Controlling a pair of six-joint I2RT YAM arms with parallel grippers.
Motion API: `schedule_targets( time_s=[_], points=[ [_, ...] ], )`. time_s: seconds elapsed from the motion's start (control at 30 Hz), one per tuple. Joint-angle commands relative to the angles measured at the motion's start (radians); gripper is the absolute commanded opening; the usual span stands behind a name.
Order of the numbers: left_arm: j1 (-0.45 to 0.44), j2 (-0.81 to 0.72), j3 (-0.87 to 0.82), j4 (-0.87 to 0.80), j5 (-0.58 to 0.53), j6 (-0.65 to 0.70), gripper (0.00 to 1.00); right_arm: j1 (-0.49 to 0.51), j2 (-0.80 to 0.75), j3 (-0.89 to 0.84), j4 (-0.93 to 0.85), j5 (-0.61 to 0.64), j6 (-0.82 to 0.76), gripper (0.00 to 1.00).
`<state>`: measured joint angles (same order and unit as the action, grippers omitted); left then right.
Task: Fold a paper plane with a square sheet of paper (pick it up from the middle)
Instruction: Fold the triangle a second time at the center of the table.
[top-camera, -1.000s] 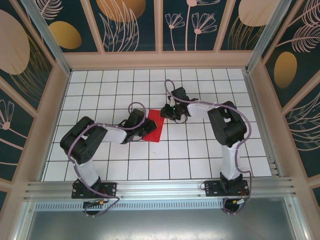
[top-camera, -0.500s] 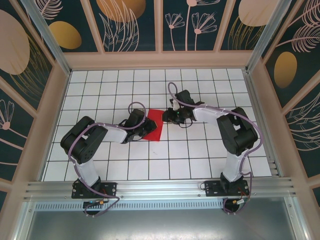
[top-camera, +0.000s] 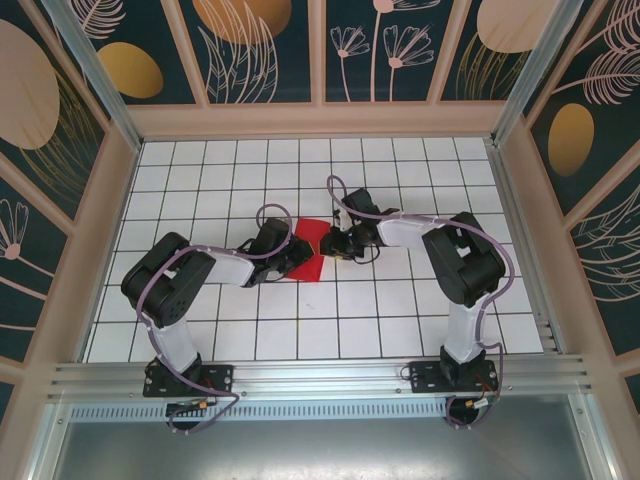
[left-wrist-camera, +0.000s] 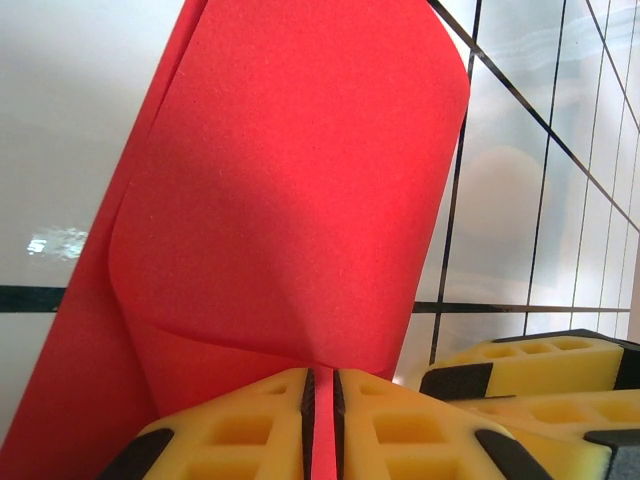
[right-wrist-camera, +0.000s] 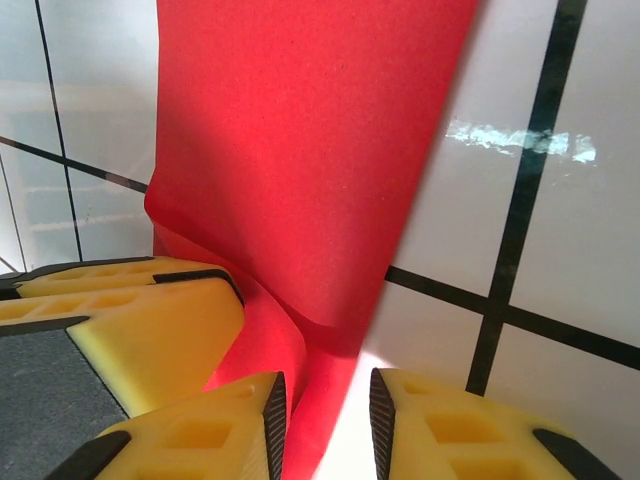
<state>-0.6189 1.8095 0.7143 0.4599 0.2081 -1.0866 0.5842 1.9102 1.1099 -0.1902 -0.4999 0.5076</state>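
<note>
Your left end effector (left-wrist-camera: 322, 385): pads slightly apart, at middle of square sheet of paper (top-camera: 312, 266). Your right end effector (right-wrist-camera: 327, 400) at middle of sheet's right edge: fingers slightly apart, red edge sitting between them. Sheet on worktop (top-camera: 400, 320), partly folded, top layer curling over.

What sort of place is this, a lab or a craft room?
Probably a robot test booth: white gridded tabletop, leaf-patterned wall panels closing it in, and a left arm and right arm bolted to an aluminium rail.
</note>
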Motion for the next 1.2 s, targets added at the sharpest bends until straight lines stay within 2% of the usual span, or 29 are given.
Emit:
schedule_targets(
  time_s=[0.0, 0.67, 1.17],
  points=[
    [0.003, 0.024, 0.011, -0.013, 0.002, -0.011, 0.18, 0.009, 0.017, 0.027, -0.004, -0.031, 0.011, 0.32],
    [0.004, -0.011, -0.002, 0.021, 0.033, -0.013, 0.19, 0.009, 0.039, 0.027, 0.047, -0.031, 0.009, 0.10],
    [-0.001, -0.088, -0.072, 0.098, 0.112, -0.040, 0.26, 0.009, 0.072, 0.021, 0.060, 0.003, -0.006, 0.09]
  ],
)
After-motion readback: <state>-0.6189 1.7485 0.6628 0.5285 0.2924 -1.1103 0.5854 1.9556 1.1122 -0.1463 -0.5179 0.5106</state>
